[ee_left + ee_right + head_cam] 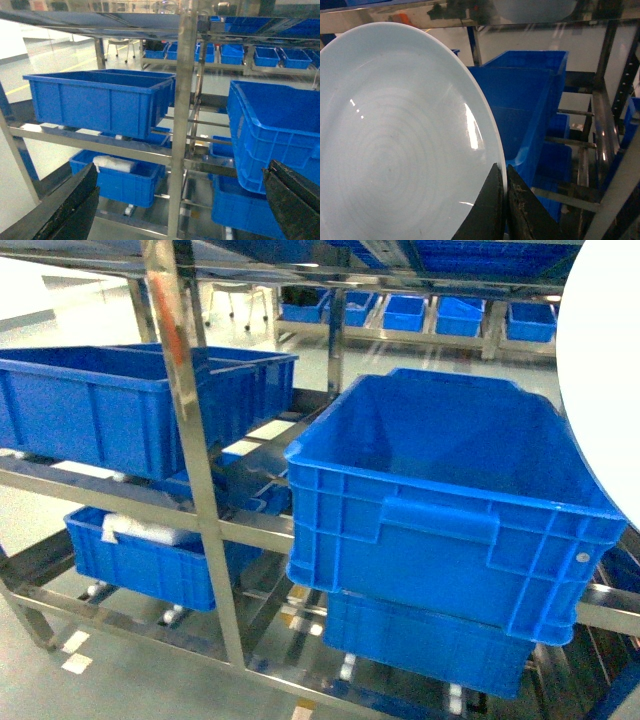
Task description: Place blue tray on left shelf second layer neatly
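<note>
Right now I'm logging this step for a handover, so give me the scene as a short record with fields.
held item: blue tray, pinched at its rim
holding gripper: right gripper, shut on the tray
other gripper: left gripper, open, holding nothing
tray in head view: pale disc at the right edge
target: left shelf second layer, steel slats, carrying a dark blue crate
nearest obstacle: large blue crate on the right rack
task state: tray not yet on the shelf

One pale blue tray (395,150), two black pincers (180,205) (502,210), and on the near steel rack (190,420) five deep blue crates (450,500), three on its left side and two on its right, with five smaller ones behind (405,312).
</note>
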